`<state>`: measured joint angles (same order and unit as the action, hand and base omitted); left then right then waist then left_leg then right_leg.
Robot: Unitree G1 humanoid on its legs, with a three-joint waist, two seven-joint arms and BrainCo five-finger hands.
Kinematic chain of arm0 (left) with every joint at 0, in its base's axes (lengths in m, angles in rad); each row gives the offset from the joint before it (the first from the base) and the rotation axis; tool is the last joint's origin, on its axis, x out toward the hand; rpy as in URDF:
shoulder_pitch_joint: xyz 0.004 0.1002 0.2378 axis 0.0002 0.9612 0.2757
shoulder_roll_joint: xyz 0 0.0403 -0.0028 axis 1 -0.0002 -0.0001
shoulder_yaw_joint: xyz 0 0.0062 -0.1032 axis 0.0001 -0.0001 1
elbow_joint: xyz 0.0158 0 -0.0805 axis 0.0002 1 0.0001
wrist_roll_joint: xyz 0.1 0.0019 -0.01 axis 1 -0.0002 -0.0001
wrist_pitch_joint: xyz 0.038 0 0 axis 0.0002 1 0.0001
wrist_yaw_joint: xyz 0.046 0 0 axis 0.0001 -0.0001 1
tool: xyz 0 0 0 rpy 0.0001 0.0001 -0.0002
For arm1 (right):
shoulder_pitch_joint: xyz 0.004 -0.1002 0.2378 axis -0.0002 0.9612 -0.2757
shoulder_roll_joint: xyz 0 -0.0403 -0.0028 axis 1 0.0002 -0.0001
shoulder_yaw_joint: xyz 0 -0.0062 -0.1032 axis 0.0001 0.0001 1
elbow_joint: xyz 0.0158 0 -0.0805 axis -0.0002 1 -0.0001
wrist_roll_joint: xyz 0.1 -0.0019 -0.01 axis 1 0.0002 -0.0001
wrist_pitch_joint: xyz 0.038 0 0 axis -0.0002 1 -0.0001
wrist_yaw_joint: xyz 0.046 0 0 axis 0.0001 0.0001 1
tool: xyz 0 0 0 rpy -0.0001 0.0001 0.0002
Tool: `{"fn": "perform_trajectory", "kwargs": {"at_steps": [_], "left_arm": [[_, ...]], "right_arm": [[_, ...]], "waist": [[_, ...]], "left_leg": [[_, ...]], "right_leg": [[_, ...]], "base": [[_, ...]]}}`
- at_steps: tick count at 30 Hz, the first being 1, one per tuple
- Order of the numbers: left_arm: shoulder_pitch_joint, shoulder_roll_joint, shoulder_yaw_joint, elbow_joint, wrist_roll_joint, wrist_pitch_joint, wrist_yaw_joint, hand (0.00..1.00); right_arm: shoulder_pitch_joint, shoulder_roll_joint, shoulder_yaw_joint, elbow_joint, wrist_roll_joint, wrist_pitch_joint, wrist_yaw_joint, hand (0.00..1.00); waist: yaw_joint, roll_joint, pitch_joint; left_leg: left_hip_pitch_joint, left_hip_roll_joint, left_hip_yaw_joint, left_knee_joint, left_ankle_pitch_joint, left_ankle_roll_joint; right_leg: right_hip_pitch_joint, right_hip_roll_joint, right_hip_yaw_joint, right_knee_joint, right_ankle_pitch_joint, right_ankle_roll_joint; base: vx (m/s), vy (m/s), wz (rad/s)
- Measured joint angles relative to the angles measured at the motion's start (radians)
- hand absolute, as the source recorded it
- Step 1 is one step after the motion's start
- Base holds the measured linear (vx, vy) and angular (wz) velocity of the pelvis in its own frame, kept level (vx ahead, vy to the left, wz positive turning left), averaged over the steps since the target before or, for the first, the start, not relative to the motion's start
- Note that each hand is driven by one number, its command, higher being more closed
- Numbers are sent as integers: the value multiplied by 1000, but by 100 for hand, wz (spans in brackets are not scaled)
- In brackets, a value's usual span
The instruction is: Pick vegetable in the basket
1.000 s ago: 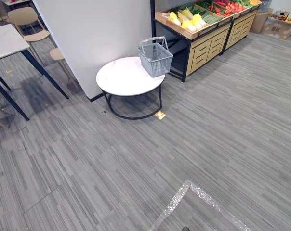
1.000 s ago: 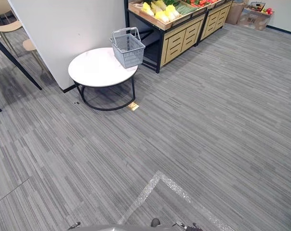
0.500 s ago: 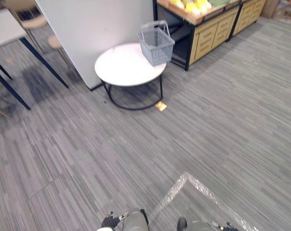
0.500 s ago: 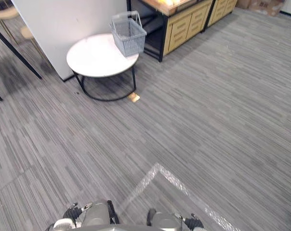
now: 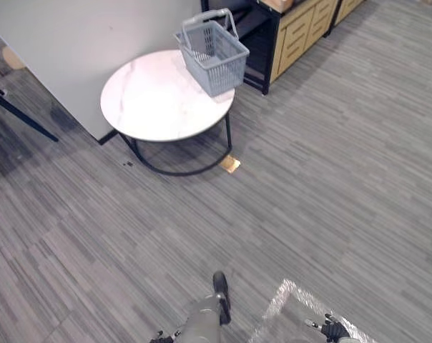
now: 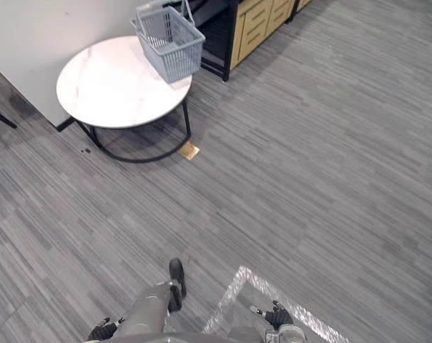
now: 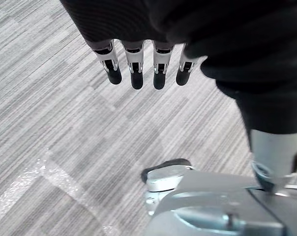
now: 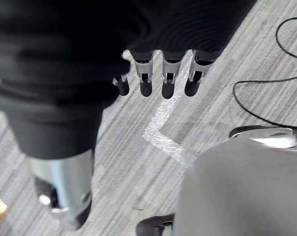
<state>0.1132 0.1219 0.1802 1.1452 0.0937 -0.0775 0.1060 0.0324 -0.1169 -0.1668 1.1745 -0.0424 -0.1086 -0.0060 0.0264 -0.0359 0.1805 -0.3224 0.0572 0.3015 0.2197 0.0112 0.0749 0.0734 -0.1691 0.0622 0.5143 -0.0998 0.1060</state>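
L hand hangs over grey floor, fingers straight & slightly spread, holding nothing. R hand likewise: fingers straight, nothing in them, w/ a silver tape corner on the floor just past the tips. Grey basket stands upright on round white table, well ahead of both sets of fingers, more toward L side; wooden drawer unit just beyond it.

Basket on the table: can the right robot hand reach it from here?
Probably not: the basket sits on the table across a stretch of floor, while the right robot hand hangs low, far short of it.
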Motion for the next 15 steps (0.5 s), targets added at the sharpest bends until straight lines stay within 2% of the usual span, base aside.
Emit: {"fn": "perform_trajectory", "kwargs": {"at_steps": [1,2,3,4,5,6,7,8,9,11,12,14,15], "left_arm": [[0,3,-17,-1,2,1,1,0],[-1,11,-30,-2,1,3,4,0],[-1,16,-36,-3,1,4,4,0],[-12,22,-47,-6,0,4,4,0],[-22,24,-54,-8,-2,4,5,0],[-30,24,-57,-10,-7,4,7,0],[-48,23,-55,-14,-13,2,11,0],[-72,20,-53,-19,-14,1,14,0],[-88,7,-38,-34,-19,-1,18,0],[-96,-8,-26,-40,-47,-3,24,0],[-108,-28,-14,-33,-53,-7,26,0],[-112,-49,0,-32,-53,-7,26,0],[-105,-65,20,-24,-53,-7,25,0]], "right_arm": [[3,2,-7,0,0,0,1,0],[4,3,-8,-3,1,-6,1,0],[5,3,-7,-5,1,-5,1,0],[10,4,-7,-19,1,-4,2,0],[11,5,-13,-20,1,-4,1,0],[12,8,-21,-21,2,-4,1,0],[11,11,-31,-29,3,-7,0,0],[9,14,-49,-30,3,-7,0,0],[9,17,-64,-30,4,-6,-1,0],[7,15,-66,-31,4,-6,-4,0],[2,17,-83,-31,4,-4,-8,0],[5,21,-106,-39,4,-4,-7,0],[5,24,-114,-41,2,-3,-7,0]], "waist": [[0,-4,0],[-3,-2,2],[-9,-6,-1],[-29,-9,-2],[-42,-3,1],[-48,-2,2],[-56,1,3],[-59,2,3],[-60,6,6],[-65,15,9],[-75,25,16],[-76,30,23],[-74,26,32]], "left_leg": [[75,-13,3,-20,-43,0],[143,-25,6,-34,-80,-2],[179,-33,5,-44,-93,-3],[249,-45,-5,-65,-118,-3],[320,-48,-11,-96,-130,-11],[354,-48,-10,-115,-132,-14],[405,-47,-10,-143,-135,-18],[447,-43,-11,-161,-143,-32],[474,-36,-13,-170,-157,-48],[495,-20,-14,-174,-178,-59],[524,-1,-33,-184,-206,-84],[547,17,-42,-184,-236,-111],[579,27,-43,-185,-269,-140]], "right_leg": [[-65,-13,-3,180,178,59],[-149,-38,-20,386,219,93],[-188,-53,-39,474,210,81],[-253,-79,-102,593,175,27],[-304,-92,-166,634,113,3],[-323,-97,-201,627,69,1],[-363,-100,-270,569,0,-11],[-394,-97,-331,461,-34,-37],[-407,-88,-384,307,-41,-50],[-403,-64,-415,110,-34,-50],[-400,-37,-400,-190,30,-31],[-400,-36,-370,-397,124,-16],[-400,-47,-323,-476,150,2]], "base": [[552,260,-1],[628,279,-4],[600,215,7],[585,164,17],[478,98,18],[440,46,14],[426,-21,11],[500,-88,13],[412,-122,14],[374,-173,18],[437,-239,24],[504,-325,17],[578,-439,13]]}}
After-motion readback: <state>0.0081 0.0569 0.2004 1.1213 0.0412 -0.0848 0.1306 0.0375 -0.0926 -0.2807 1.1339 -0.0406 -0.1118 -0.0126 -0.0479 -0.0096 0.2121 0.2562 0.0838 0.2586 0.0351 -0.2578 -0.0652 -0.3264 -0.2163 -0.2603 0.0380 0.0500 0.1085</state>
